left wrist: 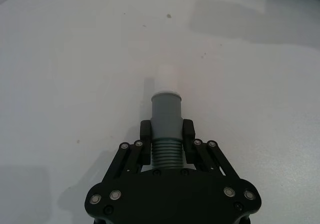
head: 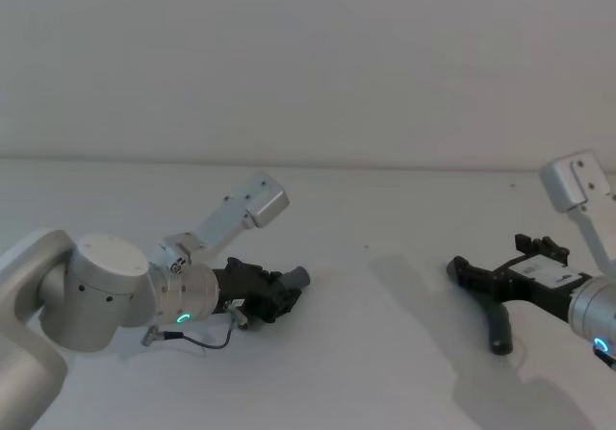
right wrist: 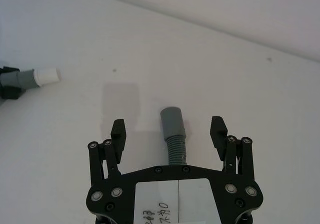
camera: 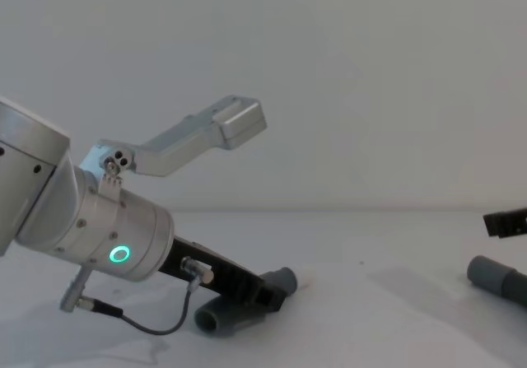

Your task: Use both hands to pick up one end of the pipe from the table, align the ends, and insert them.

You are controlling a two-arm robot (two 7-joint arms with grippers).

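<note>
My left gripper (head: 285, 293) (left wrist: 167, 129) is low over the white table (head: 385, 372), shut on the ribbed middle of one pipe piece (left wrist: 166, 111). That piece's grey cuff and paler whitish end (camera: 306, 279) stick out past the fingers. Another grey cuff (camera: 218, 319) lies under this gripper. The second pipe piece (head: 499, 329) (right wrist: 173, 126) lies on the table to the right. My right gripper (head: 493, 260) (right wrist: 168, 125) hovers over it, open, with a finger on either side and not touching it.
A thin black cable (head: 207, 341) loops below the left wrist, from one connector on it to another. A plain pale wall (head: 308, 55) runs behind the table's far edge.
</note>
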